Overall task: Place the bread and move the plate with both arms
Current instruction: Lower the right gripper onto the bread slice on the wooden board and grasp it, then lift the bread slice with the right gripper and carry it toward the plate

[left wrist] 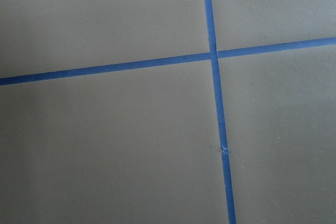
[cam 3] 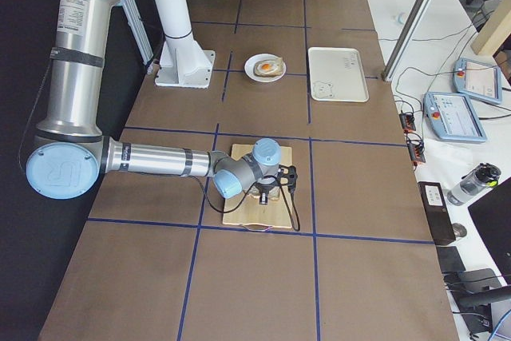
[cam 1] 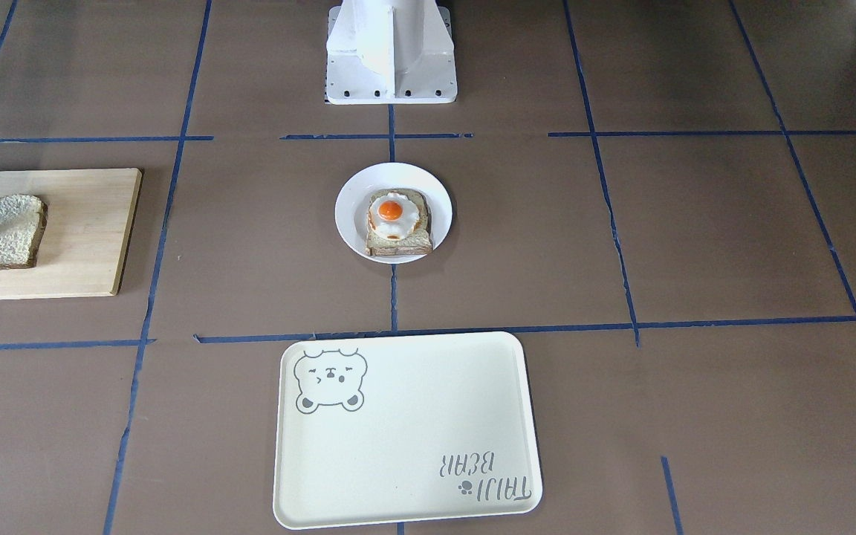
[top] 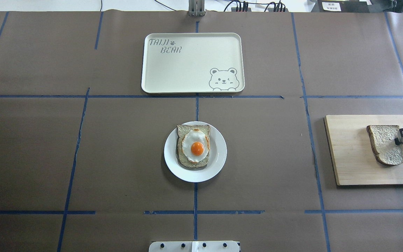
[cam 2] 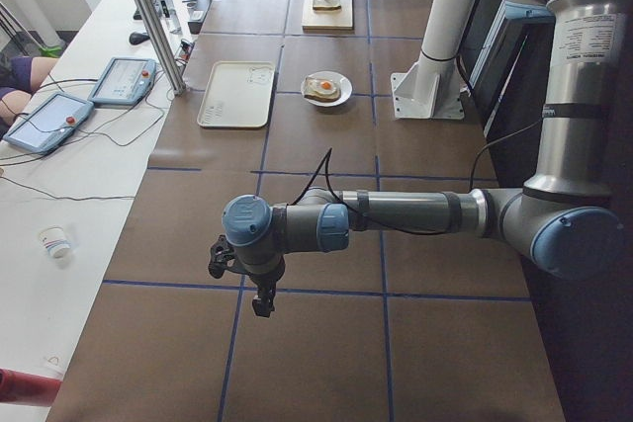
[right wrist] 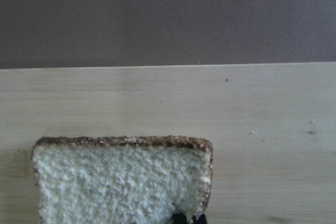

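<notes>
The plain bread [top: 385, 145] lies flat on a wooden board [top: 352, 157] at the table's right end; it also shows in the front view [cam 1: 4, 230] and fills the lower half of the right wrist view [right wrist: 121, 182]. My right gripper [top: 400, 137] stands at the slice's outer edge with its fingers nearly shut and still closing, touching or just above the crumb. The white plate [top: 219, 154] sits mid-table and holds a slice topped with a fried egg [top: 195, 147]. My left gripper [cam 2: 252, 289] hangs over bare table far to the left; I cannot tell whether it is open or shut.
A cream tray with a bear drawing [top: 187, 66] lies beyond the plate, on the far side from the robot. The white fixed base [cam 1: 391, 74] stands behind the plate. Blue tape lines cross the brown table.
</notes>
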`<act>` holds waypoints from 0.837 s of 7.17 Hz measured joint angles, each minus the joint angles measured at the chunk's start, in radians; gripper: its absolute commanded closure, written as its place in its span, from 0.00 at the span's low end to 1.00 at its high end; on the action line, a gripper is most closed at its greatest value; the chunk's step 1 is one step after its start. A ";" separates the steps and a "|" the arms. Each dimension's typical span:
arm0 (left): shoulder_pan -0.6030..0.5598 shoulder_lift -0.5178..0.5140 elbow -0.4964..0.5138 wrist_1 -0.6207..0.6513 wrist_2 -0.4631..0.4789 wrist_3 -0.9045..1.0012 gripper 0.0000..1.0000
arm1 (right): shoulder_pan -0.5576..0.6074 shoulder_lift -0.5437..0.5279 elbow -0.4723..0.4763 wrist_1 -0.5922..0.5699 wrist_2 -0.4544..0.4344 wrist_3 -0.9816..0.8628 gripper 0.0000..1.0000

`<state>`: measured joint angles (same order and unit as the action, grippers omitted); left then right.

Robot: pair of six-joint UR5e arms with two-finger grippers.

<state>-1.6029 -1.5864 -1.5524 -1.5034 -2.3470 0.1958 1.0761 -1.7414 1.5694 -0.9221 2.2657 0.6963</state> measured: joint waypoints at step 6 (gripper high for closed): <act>0.001 -0.001 -0.002 0.000 -0.001 0.000 0.00 | 0.007 -0.006 0.080 0.000 0.015 -0.005 1.00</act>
<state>-1.6023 -1.5876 -1.5542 -1.5036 -2.3476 0.1956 1.0829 -1.7472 1.6496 -0.9219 2.2802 0.6916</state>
